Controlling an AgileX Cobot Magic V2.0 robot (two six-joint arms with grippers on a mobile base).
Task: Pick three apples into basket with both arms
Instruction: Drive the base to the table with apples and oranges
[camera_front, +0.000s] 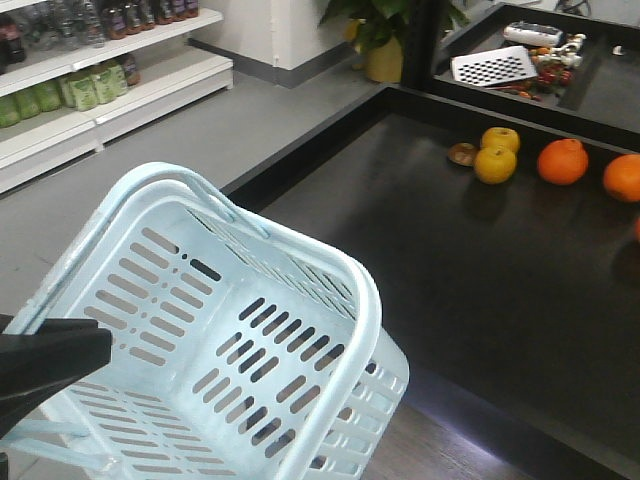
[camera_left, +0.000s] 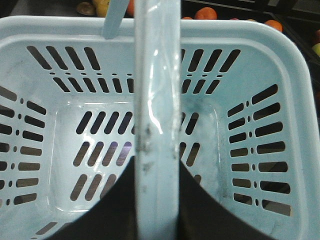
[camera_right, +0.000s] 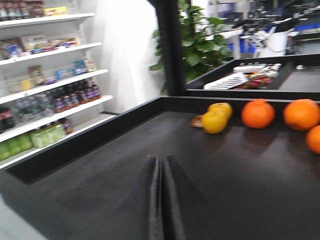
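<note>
Pale blue plastic fills the near view: the basket (camera_front: 365, 320) hangs tilted at the near edge of the black table (camera_front: 450, 270), its handle (camera_left: 157, 75) clamped between the fingers of the left end effector (camera_left: 156, 172). The right end effector (camera_right: 161, 162) hovers above the table, fingers pressed together on nothing. Farther back, two yellow fruits (camera_front: 497, 155) and several oranges (camera_front: 562, 161) rest on the table.
</note>
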